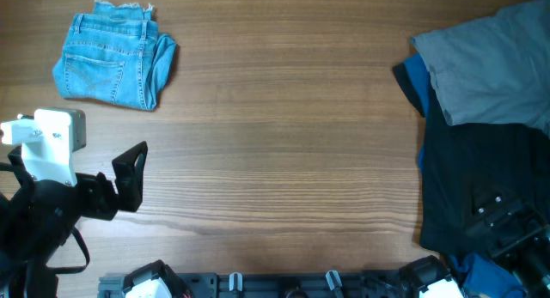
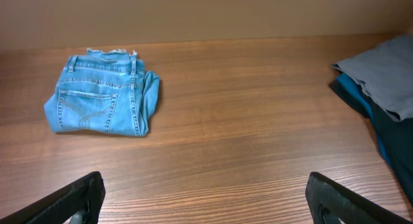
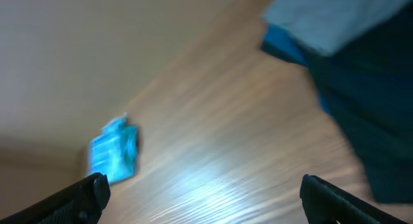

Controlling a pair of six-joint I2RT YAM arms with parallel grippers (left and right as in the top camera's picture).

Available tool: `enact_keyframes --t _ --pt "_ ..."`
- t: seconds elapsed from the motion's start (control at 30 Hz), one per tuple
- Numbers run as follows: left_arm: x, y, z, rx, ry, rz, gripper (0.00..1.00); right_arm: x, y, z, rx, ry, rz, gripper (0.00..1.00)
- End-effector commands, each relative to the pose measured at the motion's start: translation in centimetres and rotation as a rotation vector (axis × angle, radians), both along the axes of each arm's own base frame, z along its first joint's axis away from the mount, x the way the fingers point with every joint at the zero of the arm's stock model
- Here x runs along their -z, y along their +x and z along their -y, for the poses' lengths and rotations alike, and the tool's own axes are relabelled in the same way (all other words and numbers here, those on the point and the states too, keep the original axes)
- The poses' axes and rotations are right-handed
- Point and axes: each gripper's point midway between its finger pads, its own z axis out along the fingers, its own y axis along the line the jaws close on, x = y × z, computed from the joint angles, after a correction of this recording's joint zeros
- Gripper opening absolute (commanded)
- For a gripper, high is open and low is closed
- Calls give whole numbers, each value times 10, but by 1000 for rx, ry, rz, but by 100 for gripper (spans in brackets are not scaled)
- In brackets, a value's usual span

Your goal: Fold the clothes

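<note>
The light blue jeans (image 1: pixel 113 61) lie folded into a compact bundle at the far left of the table, with a back pocket facing up and the frayed hems at the far edge. They also show in the left wrist view (image 2: pixel 103 98) and, blurred, in the right wrist view (image 3: pixel 113 152). My left gripper (image 2: pixel 206 201) is open and empty, high over bare wood, well in front of the jeans; in the overhead view it (image 1: pixel 133 173) is at the left front. My right gripper (image 3: pixel 206 195) is open and empty, far from the jeans, at the right front by the black cloth.
A pile of other clothes lies at the right: a grey garment (image 1: pixel 490 66) on top, a blue one (image 1: pixel 414 82) under it, and a black one (image 1: pixel 468 182) in front. The pile also shows in the left wrist view (image 2: pixel 381 75). The table's front edge holds the arm mounts (image 1: pixel 155 281).
</note>
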Motion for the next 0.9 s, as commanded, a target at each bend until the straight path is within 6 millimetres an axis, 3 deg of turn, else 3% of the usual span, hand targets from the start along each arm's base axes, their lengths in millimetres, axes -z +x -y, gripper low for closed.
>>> enact_keyframes --t 0.0,0.13,0.27,0.3,0.33,0.5,0.67,0.77,0.87 --pt "0 0 0 11 21 1 100 -7 3 49 247 -153 45 100" --pt "0 0 0 11 21 1 100 -20 8 61 172 -453 104 100" --pt "0 0 0 11 21 2 100 -24 26 24 -69 -573 310 100" --pt "0 0 0 11 21 1 100 -14 32 3 -182 -599 389 100" --pt "0 0 0 11 21 1 100 0 37 -4 -220 -603 411 100" --pt "0 0 0 11 21 1 100 110 64 -7 -252 -566 291 100" --pt "0 0 0 11 21 1 100 158 104 -15 -238 -489 385 100" --pt "0 0 0 11 21 1 100 181 108 -10 -211 -506 411 100" --pt "0 0 0 11 21 1 100 190 106 1 -147 -527 444 100"
